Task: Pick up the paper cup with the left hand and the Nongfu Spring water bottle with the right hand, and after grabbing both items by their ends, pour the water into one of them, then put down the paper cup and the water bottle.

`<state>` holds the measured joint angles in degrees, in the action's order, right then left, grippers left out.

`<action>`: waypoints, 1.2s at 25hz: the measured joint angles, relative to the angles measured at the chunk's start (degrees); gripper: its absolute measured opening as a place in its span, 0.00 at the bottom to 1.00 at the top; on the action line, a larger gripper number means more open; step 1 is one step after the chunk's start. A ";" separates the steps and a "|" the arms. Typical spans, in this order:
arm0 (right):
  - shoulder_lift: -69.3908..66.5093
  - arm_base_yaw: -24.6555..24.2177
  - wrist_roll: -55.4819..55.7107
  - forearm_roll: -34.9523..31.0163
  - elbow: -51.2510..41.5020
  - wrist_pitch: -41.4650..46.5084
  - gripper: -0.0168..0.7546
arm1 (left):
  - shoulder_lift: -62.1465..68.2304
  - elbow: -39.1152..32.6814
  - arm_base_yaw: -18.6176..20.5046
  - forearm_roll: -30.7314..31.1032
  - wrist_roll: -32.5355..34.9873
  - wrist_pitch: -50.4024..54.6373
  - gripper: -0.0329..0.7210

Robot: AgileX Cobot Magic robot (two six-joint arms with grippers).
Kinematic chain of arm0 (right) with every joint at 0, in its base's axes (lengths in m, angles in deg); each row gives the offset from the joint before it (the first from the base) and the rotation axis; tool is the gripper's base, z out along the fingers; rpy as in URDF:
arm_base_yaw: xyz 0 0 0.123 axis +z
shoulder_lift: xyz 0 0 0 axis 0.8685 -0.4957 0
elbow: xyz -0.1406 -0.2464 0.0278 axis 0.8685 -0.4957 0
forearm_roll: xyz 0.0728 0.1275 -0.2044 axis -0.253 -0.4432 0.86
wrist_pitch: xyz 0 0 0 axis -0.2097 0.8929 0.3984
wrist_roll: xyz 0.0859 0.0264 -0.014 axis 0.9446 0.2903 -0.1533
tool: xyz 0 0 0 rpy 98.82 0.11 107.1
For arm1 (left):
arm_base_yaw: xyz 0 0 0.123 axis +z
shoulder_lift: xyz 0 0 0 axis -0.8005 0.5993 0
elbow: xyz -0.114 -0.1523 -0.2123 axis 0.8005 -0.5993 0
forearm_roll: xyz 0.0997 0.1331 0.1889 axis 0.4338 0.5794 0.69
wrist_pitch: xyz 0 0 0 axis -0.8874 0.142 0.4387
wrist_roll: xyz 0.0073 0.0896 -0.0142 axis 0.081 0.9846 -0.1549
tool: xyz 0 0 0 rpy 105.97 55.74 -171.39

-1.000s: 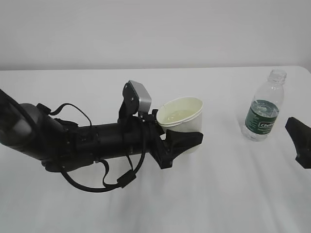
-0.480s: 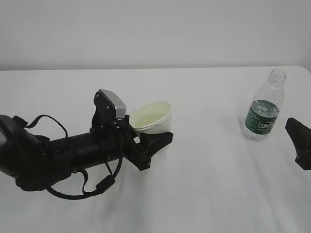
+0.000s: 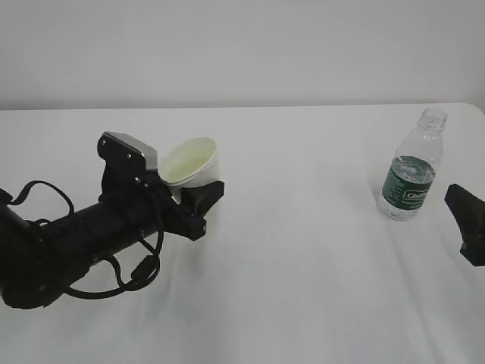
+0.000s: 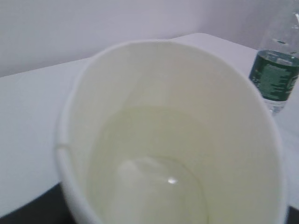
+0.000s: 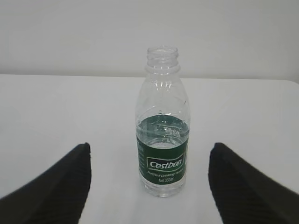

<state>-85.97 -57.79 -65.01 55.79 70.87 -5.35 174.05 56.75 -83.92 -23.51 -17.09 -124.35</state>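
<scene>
A white counter (image 3: 303, 288) fills the scene under a plain pale wall; on the left, the left hand (image 3: 198, 205), a thick black arm with looping cables and a grey block at the wrist, lies low over the counter and reaches toward the middle; its tool is partly closed around the paper cup (image 3: 191, 161), gripping the lower part of the cup's wall; the cup leans, its open mouth tipped up and toward the left; whether its base touches the counter cannot be told. In the left wrist view the cup's cream inside fills the picture and a pale pool of water (image 4: 159, 191) sits at the bottom.

Well apart on the right stands the Cestbon water bottle (image 3: 412, 168), upright on the counter, uncapped, with a dark green label band; clear water shows behind the label in the right wrist view. The right hand (image 3: 468, 224) shows only as a black tip at the right edge, near the bottle but apart from it; its tool is spread wide and holds nothing, one finger on either side of the bottle in its own view.

The pour looks done and the bottle set down; the cup seems to be the last thing to place. The risk lies in the lean; if the tool lets go while the cup is tilted, the cup may tip and spill its water across the counter; a squeeze on the soft paper wall could also buckle it.
</scene>
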 joint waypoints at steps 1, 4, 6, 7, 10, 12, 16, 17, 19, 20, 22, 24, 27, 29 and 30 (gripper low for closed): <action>0.00 0.00 0.00 0.00 0.00 0.00 0.79 | 0.00 -0.09 0.00 -1.33 0.49 0.00 0.60; 0.00 0.00 0.00 0.00 0.00 0.00 0.79 | 0.00 -0.12 0.00 -5.21 1.19 0.00 0.60; 0.00 0.00 0.00 0.00 0.00 0.00 0.79 | 0.00 -0.22 0.00 -8.39 1.56 0.00 0.60; 0.00 0.00 0.00 0.00 0.00 0.00 0.79 | 0.00 -0.22 0.00 -9.63 2.30 0.00 0.60; 0.00 0.00 0.00 0.00 0.00 0.00 0.79 | 0.00 -0.22 0.00 -13.80 4.40 0.00 0.60; 0.00 0.00 0.00 0.00 0.00 0.00 0.79 | 0.00 -0.22 0.00 -15.75 5.51 0.00 0.60; 0.00 0.00 0.00 0.00 0.00 0.00 0.79 | -0.64 -1.67 0.00 -20.97 6.83 0.00 0.60; 0.00 0.00 0.00 0.00 0.00 0.00 0.79 | -0.98 -2.32 0.00 -22.39 7.31 0.00 0.60; 0.00 0.00 0.00 0.00 0.00 0.00 0.79 | -1.66 -3.40 0.00 -25.75 8.60 0.00 0.60; 0.00 0.00 0.00 0.00 0.00 0.00 0.79 | -1.91 -3.68 0.00 -26.87 8.77 0.00 0.60; 0.00 0.00 0.00 0.00 0.00 0.00 0.79 | -1.90 -4.04 0.00 -28.54 9.00 -0.10 0.60; 0.00 0.00 0.00 0.00 0.00 0.00 0.79 | -1.90 -4.28 0.00 -29.69 9.22 -0.10 0.60; 0.00 0.00 0.00 0.00 0.00 0.00 0.79 | -1.90 -4.39 0.00 -32.73 9.32 -0.10 0.60; 0.00 0.00 0.00 0.00 0.00 0.00 0.79 | -1.90 -4.39 0.00 -34.33 9.32 -0.10 0.60; 0.00 0.00 0.00 0.00 0.00 0.00 0.79 | -1.90 -4.39 0.00 -34.60 9.32 -0.10 0.60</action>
<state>-85.97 -57.79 -65.01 55.79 70.87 -5.35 172.15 52.36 -83.92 -58.11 -7.78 -124.45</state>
